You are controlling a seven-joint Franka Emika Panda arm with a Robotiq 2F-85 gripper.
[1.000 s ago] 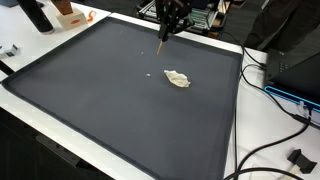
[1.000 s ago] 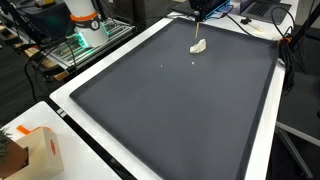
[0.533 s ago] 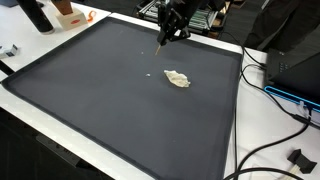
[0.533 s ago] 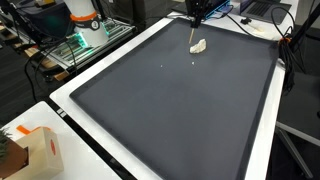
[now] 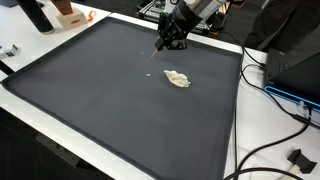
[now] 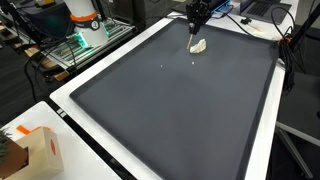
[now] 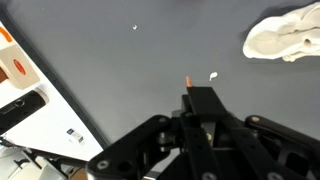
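Wad (image 7: 285,38) is lying on mat (image 7: 110,75), ahead-right of claw (image 7: 200,122). Speck (image 7: 212,75) is sitting just beside the claw's stick (image 7: 187,82).

I can read no text here. In my wrist view a small box (image 7: 75,135) on the white worktop (image 7: 60,112) carries dark print, too small to make out. The box (image 7: 12,68) at that view's edge shows only an orange mark. In an exterior view a box (image 6: 38,150) bears an orange patch, too blurred to read
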